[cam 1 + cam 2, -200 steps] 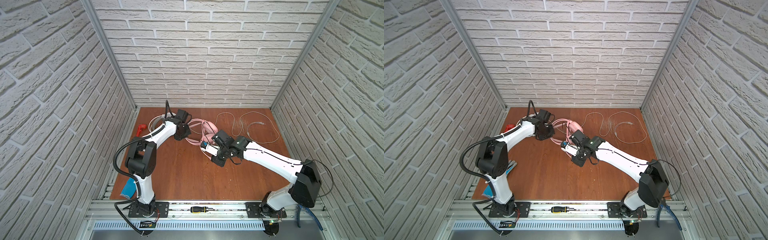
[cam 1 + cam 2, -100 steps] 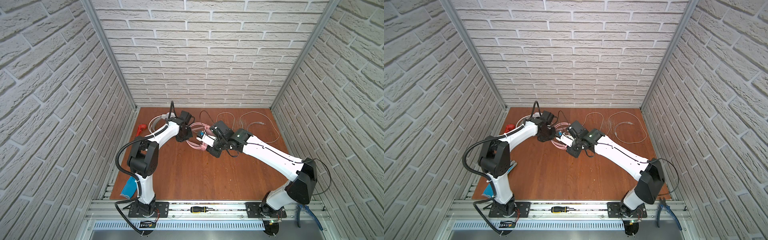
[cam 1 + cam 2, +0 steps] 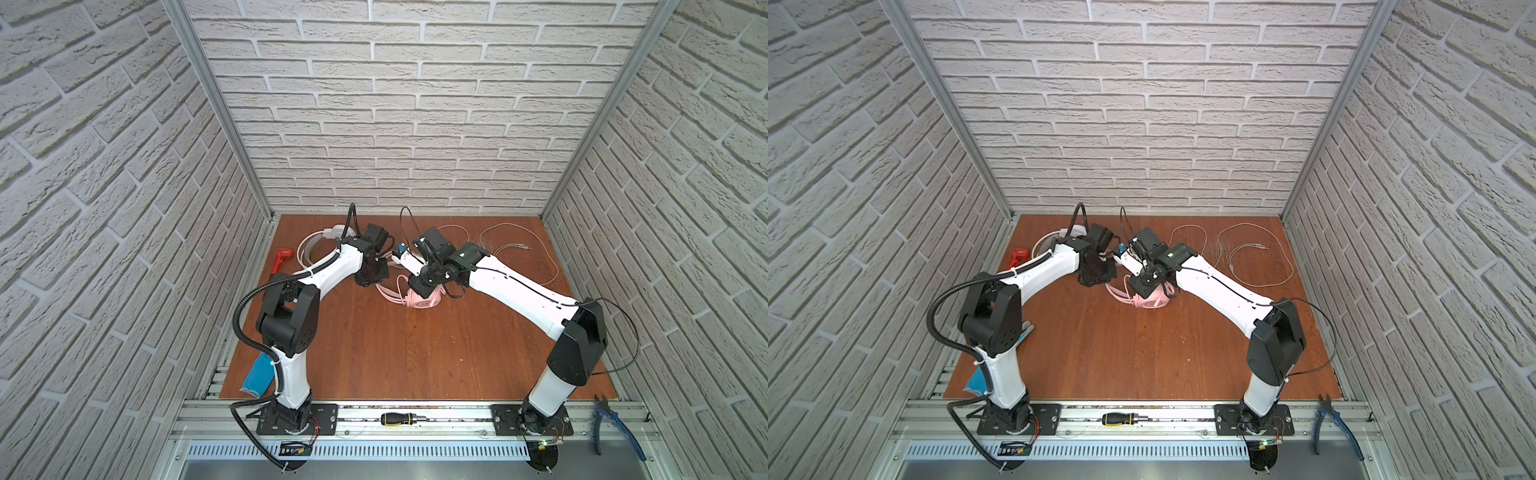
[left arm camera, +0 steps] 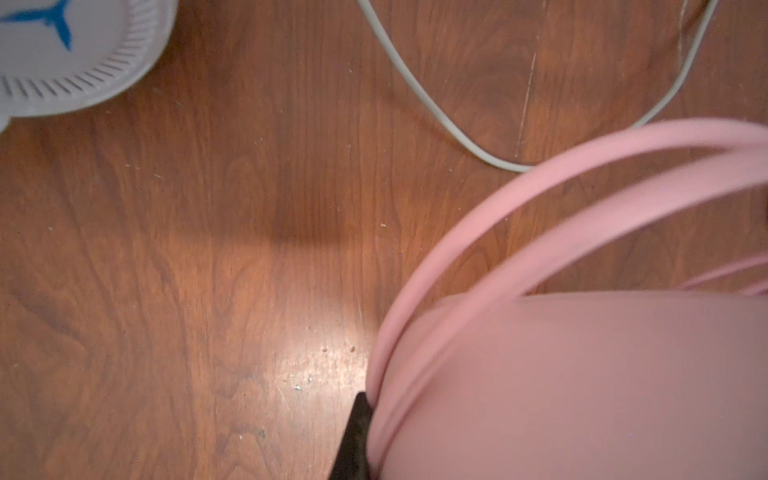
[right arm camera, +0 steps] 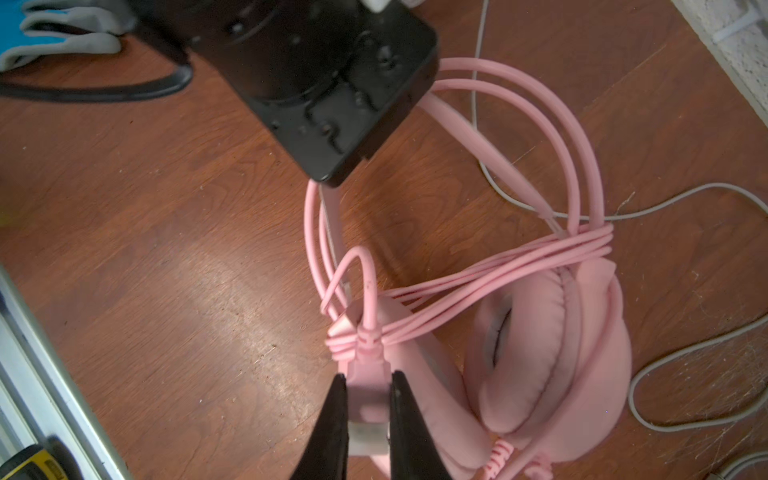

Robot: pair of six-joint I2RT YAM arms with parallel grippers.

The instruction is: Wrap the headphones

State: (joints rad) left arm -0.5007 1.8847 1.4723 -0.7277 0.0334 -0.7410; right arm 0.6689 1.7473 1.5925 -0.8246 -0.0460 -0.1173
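Note:
The pink headphones (image 3: 424,298) (image 3: 1152,302) lie mid-table, their pink cable (image 5: 498,270) wound in several turns across the headband above the earcups (image 5: 552,349). My left gripper (image 3: 371,277) (image 3: 1095,277) is shut on the pink headband (image 4: 540,187); one black finger (image 4: 353,440) shows beside it. My right gripper (image 5: 368,401) (image 3: 419,286) is shut on the cable's pink plug (image 5: 368,384), close by the earcups. The white headphones (image 3: 320,245) (image 4: 62,54) lie at the back left, partly behind the left arm.
A long white cable (image 3: 519,249) (image 5: 665,208) loops over the back right of the table. A red wrench (image 3: 282,259) lies at the left edge and a blue glove (image 3: 257,374) at the front left. On the front rail are a screwdriver (image 3: 401,419) and pliers (image 3: 615,419).
My right gripper has carried the plug back towards the left gripper and round the headband. The loose pink cable loops have drawn in. The left gripper has hardly moved.

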